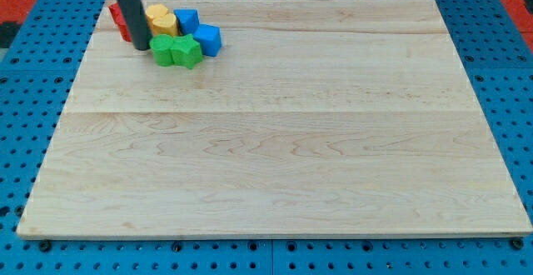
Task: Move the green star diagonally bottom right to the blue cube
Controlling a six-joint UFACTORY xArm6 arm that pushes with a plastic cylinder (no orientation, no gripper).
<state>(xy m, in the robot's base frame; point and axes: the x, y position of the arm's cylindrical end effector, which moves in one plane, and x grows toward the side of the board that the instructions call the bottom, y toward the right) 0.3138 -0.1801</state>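
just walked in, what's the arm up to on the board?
The arm's rod stands at the board's top-left corner, where all the blocks are bunched. My tip sits just to the view's left of a green block, with red blocks behind the rod. The green star lies right of that green block, against a blue cube. A yellow block and a second blue block sit above them.

Blocks (176,40) clustered at board (275,142) top-left (touching); my tip (141,47) just left of cluster.
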